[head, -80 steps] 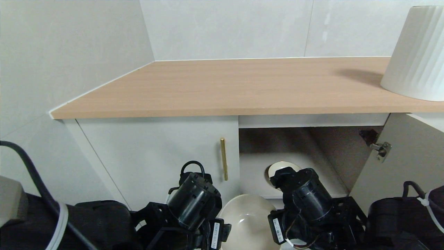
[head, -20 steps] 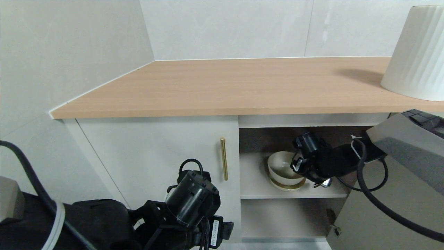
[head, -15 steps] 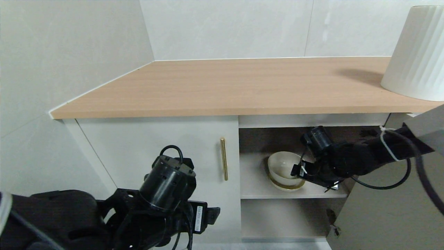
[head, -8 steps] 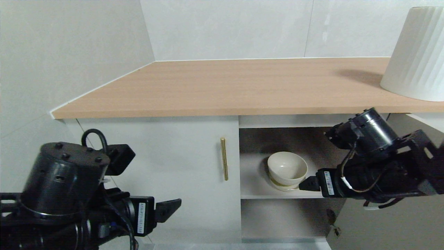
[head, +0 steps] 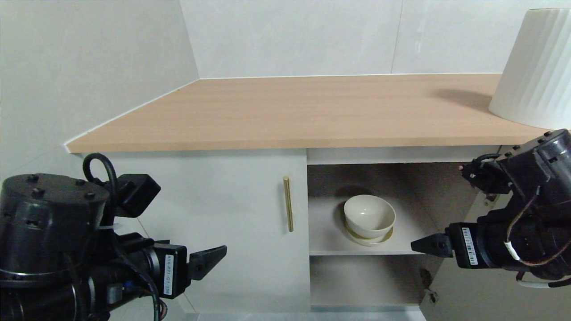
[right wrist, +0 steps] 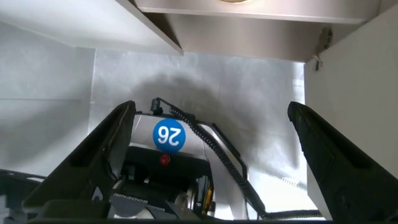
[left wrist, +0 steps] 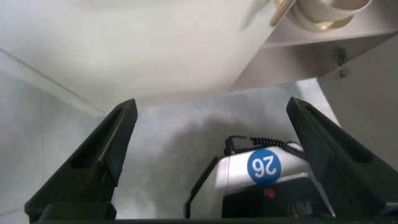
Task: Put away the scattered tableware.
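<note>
Left end effector (head: pixel 213 257) hangs low before the closed cabinet door (head: pixel 200 196), fingers spread and empty. Past the brass handle (head: pixel 288 203), a cream bowl (head: pixel 369 217) sits on a plate (head: pixel 370 241) on the upper shelf (head: pixel 325 238) of the open compartment. Right end effector (head: pixel 423 245), likewise spread and empty, hovers just outside the shelf's front edge

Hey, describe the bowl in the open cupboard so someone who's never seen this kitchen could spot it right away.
Under the long light-brown wooden countertop stands a white cabinet whose right side is open. On its upper shelf sits the round cream ceramic bowl, resting on a flat gold-rimmed plate; it is the deeper piece on top.
</note>
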Tool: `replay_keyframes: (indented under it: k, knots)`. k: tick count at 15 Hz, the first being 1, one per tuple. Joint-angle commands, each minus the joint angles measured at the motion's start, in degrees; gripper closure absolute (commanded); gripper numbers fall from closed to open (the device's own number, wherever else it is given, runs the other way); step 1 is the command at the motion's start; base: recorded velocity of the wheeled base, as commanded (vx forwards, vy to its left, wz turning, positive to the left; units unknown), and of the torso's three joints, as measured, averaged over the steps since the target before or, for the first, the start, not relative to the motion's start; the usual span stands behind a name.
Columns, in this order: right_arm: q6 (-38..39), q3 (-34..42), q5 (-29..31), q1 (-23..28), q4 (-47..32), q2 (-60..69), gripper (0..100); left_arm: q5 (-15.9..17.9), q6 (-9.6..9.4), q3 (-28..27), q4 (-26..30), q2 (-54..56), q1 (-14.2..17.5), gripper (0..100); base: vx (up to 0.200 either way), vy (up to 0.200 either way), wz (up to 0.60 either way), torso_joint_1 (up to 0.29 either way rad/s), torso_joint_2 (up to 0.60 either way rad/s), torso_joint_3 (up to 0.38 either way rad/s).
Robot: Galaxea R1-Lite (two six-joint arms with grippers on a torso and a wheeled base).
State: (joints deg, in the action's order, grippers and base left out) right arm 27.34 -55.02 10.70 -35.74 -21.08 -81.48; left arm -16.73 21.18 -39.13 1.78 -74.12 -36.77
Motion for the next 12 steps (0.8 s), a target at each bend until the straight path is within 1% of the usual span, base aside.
replay_keyframes:
  k: [1,2,12]
  knots:
    - [-0.10,0.17,0.11,-0.03,-0.02,1.06,0,-0.06,0.09,0.11,-0.11,-0.68,-0.24,0,0.000,0.000,0.00,0.000,0.00,0.000]
    - [-2.03,0.17,0.20,-0.03,-0.28,1.50,0,-0.15,0.09,0.11,-0.11,-1.20,-0.32,0,0.000,0.000,0.00,0.000,0.00,0.000]
    - [-3.70,0.88,0.81,0.06,-0.37,1.50,0,-0.15,0.09,0.20,-0.11,-2.17,-0.41,0,-0.200,0.000,0.00,0.001,0.00,0.000]
